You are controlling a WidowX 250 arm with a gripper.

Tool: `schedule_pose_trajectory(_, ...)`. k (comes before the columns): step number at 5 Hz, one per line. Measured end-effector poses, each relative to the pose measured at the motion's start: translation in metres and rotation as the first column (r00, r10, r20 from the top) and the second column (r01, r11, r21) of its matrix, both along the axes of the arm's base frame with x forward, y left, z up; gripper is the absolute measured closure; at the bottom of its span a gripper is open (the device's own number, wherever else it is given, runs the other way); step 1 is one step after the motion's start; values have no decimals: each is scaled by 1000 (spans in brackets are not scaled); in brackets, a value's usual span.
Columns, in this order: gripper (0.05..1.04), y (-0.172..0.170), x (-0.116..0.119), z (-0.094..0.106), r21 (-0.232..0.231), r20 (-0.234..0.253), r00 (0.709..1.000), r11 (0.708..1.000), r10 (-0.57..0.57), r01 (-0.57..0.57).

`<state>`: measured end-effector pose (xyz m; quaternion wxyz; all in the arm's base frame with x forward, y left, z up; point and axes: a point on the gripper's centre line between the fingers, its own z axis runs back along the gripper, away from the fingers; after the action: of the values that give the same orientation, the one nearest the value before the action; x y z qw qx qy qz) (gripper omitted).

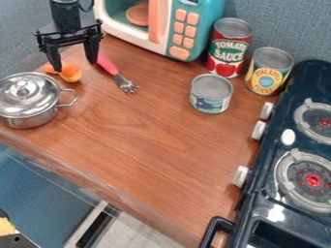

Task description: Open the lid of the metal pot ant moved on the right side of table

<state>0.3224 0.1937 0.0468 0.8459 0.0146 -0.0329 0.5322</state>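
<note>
Lid [27, 95] could have slipped if you gripped its small knob [22, 86] off-centre; your tool [75, 66] stood wide and empty, near the metal pot [34, 118].

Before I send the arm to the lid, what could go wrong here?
The open gripper hangs right by the orange object and might knock it. The pot sits near the counter edge, so a sideways nudge could tip it off. The small knob on the lid may slip from the fingers.
</note>
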Motion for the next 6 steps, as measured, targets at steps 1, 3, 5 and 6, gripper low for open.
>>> schedule_pose_trajectory(1,83,-3,-5,-15,-21,-39,999,1000,5,-6)
schedule_pose_trajectory(3,83,-10,-20,4,0,-14,1000,1000,-2,2)
schedule_pose_trajectory(5,83,-17,-45,34,19,55,998,999,-30,29)
schedule_pose_trajectory(6,83,-11,-79,28,6,26,1000,1000,2,-2)
